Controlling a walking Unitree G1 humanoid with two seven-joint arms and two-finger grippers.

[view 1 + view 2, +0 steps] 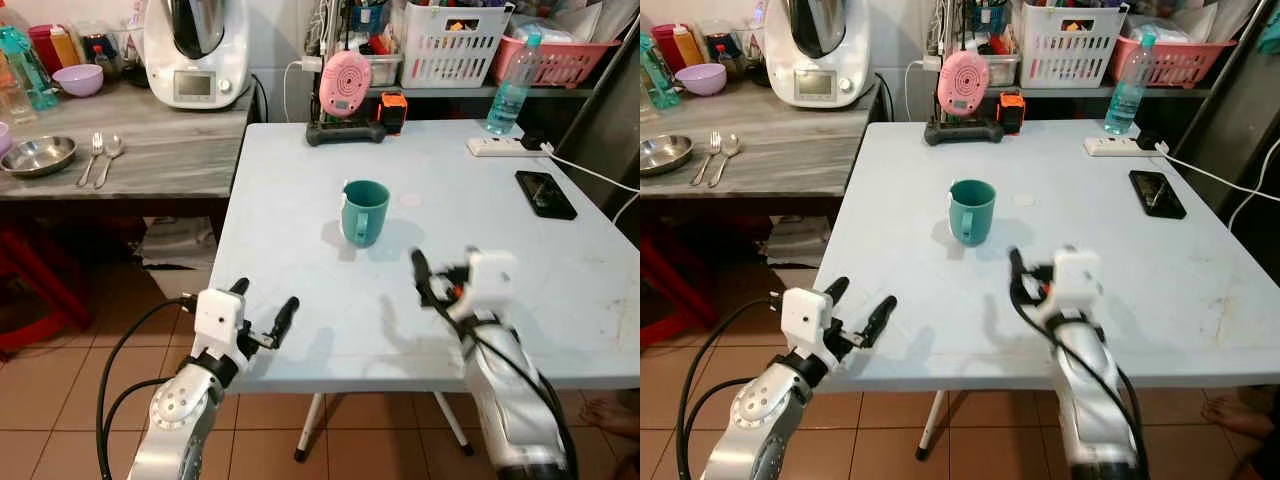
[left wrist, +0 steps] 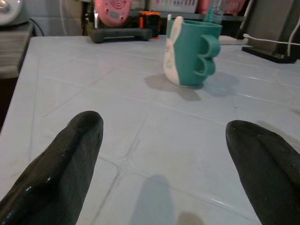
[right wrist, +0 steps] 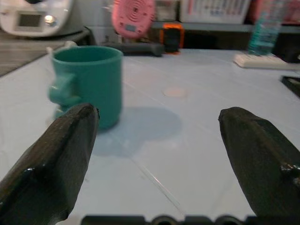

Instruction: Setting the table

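Teal mug (image 1: pixel 363 211) upright near centre of pale blue surface (image 1: pixel 300 240), handle toward the robot, untouched by either hand. Left hand (image 1: pixel 264 311) at near left edge of surface, fingers spread wide, empty, well short of mug. Right hand (image 3: pixel 157 154) over surface, short of mug and to its right, blurred in eye views; fingers wide apart in wrist view, empty, mug ahead and near. Bowl (image 1: pixel 38 155), fork (image 1: pixel 91 156) and spoon (image 1: pixel 107 156) on grey side surface (image 1: pixel 170 140) to left.

Bare tabletop (image 1: pixel 300 250) all around teal mug (image 1: pixel 364 211); phone (image 1: pixel 545 193) and power strip (image 1: pixel 509 146) well apart, far right.
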